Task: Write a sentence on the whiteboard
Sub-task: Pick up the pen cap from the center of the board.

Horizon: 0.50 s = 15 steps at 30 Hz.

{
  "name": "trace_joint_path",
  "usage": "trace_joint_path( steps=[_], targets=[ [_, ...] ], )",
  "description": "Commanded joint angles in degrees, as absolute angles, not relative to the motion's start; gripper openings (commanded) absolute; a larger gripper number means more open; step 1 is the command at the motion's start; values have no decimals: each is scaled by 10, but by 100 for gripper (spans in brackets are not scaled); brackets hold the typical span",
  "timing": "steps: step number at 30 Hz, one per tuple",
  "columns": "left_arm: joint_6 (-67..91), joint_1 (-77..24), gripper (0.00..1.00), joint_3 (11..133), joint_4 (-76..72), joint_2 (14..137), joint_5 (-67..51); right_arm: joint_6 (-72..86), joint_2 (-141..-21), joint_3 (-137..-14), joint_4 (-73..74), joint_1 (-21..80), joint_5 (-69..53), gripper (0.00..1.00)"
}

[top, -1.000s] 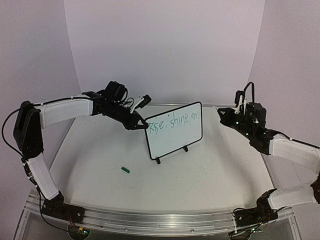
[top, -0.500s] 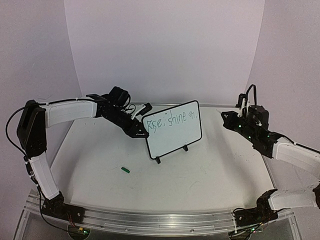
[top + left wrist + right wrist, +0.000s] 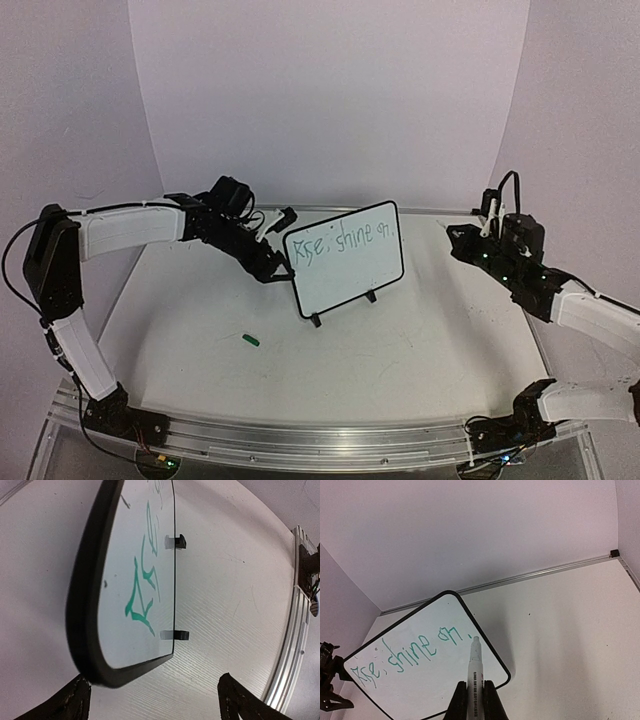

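The whiteboard [image 3: 350,275] stands on its two black feet mid-table, tilted back. Across its top runs the green sentence [image 3: 345,243], reading roughly "Rise, shine on." My left gripper [image 3: 279,247] is open at the board's left edge; in the left wrist view the black frame corner of the whiteboard [image 3: 120,635] lies between the spread jaws of the left gripper [image 3: 152,700] without touching them, and the sentence [image 3: 142,595] starts just beyond. My right gripper [image 3: 475,695] is shut on a white marker [image 3: 476,662], held off to the right of the whiteboard [image 3: 420,690].
A small green marker cap [image 3: 251,340] lies on the table in front of the board, to the left. An aluminium rail [image 3: 320,440] runs along the near edge. Lilac backdrop walls close the back and both sides.
My left gripper's jaws have opened and let go of the board's left edge. The right arm has drawn back to the right and lower, still holding the marker.
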<state>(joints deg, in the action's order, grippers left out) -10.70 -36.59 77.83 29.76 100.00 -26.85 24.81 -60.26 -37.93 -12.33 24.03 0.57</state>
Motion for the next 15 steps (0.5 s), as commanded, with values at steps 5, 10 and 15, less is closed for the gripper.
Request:
trace_joint_path(
  steps=[5, 10, 15],
  targets=[
    [-103, -342, 88, 712, 192, 872, -177, 231, -580, -378, -128, 238, -32, 0],
    [-68, -342, 87, 739, 226, 852, -135, 232, -577, -376, -125, 239, -88, 0],
    [19, -344, 87, 662, 168, 802, -142, 243, -578, -363, -128, 239, -157, 0]
  ],
)
